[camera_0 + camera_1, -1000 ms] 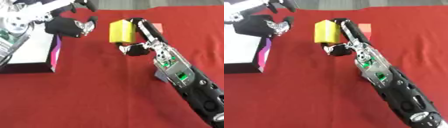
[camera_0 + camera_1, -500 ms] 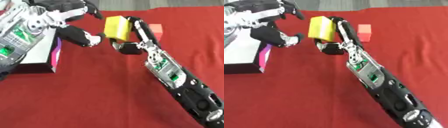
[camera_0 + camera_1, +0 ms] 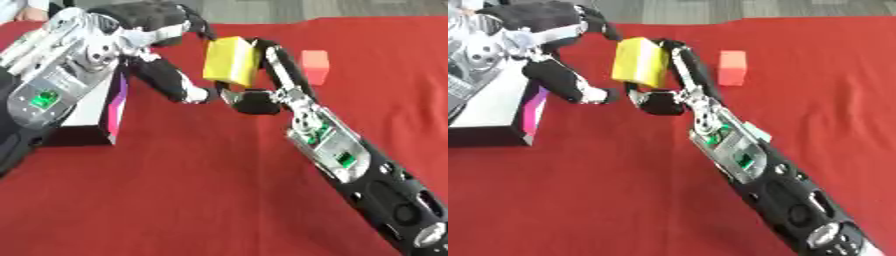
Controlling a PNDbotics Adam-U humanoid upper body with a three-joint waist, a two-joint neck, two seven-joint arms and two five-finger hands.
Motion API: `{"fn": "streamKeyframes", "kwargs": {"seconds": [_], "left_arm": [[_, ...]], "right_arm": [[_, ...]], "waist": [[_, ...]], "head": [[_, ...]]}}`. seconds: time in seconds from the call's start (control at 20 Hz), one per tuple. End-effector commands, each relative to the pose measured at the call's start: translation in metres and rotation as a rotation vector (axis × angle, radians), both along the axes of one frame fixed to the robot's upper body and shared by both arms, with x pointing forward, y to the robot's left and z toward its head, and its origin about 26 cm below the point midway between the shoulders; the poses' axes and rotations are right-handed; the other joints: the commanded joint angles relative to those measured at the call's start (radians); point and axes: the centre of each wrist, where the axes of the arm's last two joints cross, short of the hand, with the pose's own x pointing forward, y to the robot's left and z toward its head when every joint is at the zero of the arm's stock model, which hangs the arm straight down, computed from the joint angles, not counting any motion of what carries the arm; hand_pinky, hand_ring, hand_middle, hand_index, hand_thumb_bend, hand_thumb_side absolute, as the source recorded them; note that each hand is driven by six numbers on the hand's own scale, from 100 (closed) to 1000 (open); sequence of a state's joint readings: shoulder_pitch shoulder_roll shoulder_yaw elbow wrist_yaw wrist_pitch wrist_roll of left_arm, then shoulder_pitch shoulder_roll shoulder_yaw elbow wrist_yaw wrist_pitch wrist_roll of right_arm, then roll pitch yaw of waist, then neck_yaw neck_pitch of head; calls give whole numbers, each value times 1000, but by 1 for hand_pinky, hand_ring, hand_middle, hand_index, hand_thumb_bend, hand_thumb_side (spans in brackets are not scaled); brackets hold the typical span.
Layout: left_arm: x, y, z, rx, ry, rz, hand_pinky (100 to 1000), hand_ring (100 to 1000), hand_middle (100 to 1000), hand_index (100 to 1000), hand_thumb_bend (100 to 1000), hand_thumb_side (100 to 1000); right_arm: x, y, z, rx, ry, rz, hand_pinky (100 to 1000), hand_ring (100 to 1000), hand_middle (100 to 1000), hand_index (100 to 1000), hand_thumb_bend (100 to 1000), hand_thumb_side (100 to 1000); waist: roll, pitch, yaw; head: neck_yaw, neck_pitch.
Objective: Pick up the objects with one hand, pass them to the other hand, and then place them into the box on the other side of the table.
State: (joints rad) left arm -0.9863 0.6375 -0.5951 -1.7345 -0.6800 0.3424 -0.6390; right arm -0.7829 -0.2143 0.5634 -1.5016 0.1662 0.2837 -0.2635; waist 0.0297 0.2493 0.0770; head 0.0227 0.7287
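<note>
i've got the yellow block up off the red cloth, pinched in my right hand: bent fingers hook in at its right face and the thumb curls in under its lower edge. the block sits tilted, at about twelve o'clock in the view, in the air above the cloth.

my left hand is right there at the block's nine o'clock. its upper fingers reach over toward the block's top left corner, and the thumb hangs below, pointing at the right thumb with a small gap between them. the left hand is spread wide around the block's left side; i can't tell whether the upper fingers actually touch the block or just hover at it, so i call it open, not yet closed on anything.

a small red block stands on the cloth at the yellow block's three o'clock, just beyond my right fingers, apart from them.

the box lies at nine o'clock on the cloth, white on top with a pink-purple side facing right, mostly under my left forearm. my right forearm runs in from five o'clock.
</note>
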Motion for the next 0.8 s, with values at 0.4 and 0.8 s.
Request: {"fn": "streamKeyframes", "kwargs": {"seconds": [0.4, 0.8], "left_arm": [[-13, -6, 13, -12, -121, -11, 817, 905, 805, 874, 624, 484], [-16, -11, 11, -39, -136, -34, 807, 898, 794, 864, 602, 471]], "right_arm": [[-5, 5, 12, -31, -14, 58, 784, 599, 464, 537, 100, 100], [-7, 8, 12, -49, 2, 79, 784, 598, 463, 536, 100, 100]], "waist": [[10, -37, 0], [10, -35, -3]], "head": [[6, -15], [5, 0]]}}
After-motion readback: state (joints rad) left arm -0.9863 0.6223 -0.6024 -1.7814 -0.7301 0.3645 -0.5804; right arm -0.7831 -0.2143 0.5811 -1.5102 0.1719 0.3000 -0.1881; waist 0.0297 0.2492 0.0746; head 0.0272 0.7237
